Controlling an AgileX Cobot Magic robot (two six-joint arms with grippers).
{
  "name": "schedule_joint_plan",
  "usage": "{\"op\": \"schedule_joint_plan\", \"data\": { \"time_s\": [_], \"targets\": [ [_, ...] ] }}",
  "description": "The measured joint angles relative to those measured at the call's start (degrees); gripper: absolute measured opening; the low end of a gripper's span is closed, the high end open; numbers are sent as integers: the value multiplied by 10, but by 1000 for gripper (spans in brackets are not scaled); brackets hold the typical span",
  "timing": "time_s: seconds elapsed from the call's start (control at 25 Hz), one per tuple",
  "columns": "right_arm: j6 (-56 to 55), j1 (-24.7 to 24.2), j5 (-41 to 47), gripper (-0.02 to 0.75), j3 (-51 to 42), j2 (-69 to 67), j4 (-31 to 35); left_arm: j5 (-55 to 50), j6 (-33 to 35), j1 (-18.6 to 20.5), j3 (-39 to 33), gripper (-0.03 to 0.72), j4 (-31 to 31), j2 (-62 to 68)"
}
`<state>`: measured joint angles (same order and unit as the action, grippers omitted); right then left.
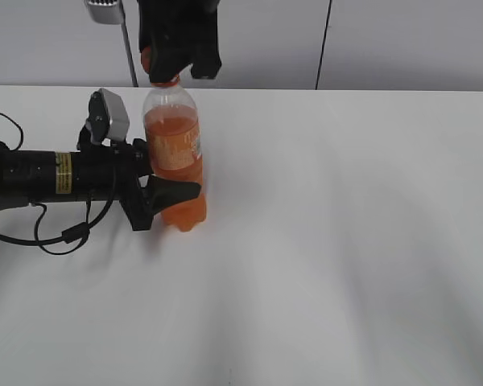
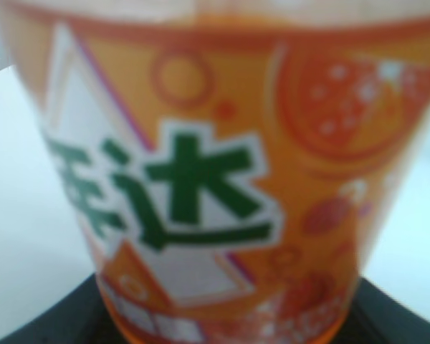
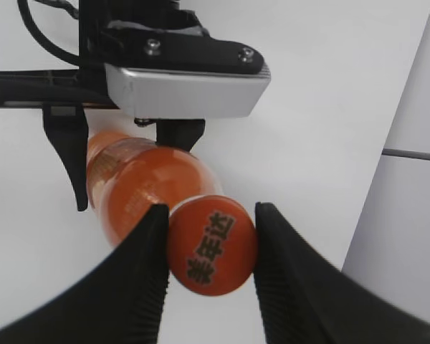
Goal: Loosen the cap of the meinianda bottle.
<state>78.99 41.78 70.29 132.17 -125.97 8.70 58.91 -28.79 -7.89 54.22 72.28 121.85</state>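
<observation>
The meinianda bottle (image 1: 175,153) stands upright on the white table, full of orange drink, with its orange-and-white label (image 2: 201,179) filling the left wrist view. My left gripper (image 1: 165,193) comes in from the left and is shut on the bottle's lower body. My right gripper (image 1: 177,60) hangs from above at the bottle's top. In the right wrist view its two black fingers (image 3: 209,244) press both sides of the orange cap (image 3: 212,245), which has dark characters on top. In the exterior view the cap (image 1: 163,80) is mostly hidden by the fingers.
The white table (image 1: 346,241) spreads to the right and front of the bottle. A black cable (image 1: 56,237) loops on the table under the left arm. A dark seam (image 1: 125,40) rises at the back left in the wall.
</observation>
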Motion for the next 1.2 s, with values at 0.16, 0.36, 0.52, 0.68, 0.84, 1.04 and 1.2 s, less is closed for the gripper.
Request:
{"op": "schedule_joint_plan", "data": {
  "time_s": [0.16, 0.36, 0.52, 0.68, 0.84, 1.04, 1.2],
  "targets": [
    [-26, 0, 0, 272, 0, 21, 15, 1, 1, -1, 0, 400, 4, 0],
    [-277, 0, -1, 272, 0, 61, -5, 1, 1, -1, 0, 400, 5, 0],
    [-613, 0, -1, 272, 0, 92, -98, 1, 2, -1, 0, 400, 5, 0],
    [-785, -11, 0, 272, -1, 126, -155, 2, 2, -1, 0, 400, 7, 0],
    [-808, -44, 0, 272, -13, 171, -150, 2, 2, -1, 0, 400, 8, 0],
    [-810, -136, -2, 272, -111, 232, -128, 2, 2, -1, 0, 400, 8, 0],
    [-799, -227, -7, 272, -231, 288, -113, 3, 2, -1, 0, 400, 8, 0]
  ]
}}
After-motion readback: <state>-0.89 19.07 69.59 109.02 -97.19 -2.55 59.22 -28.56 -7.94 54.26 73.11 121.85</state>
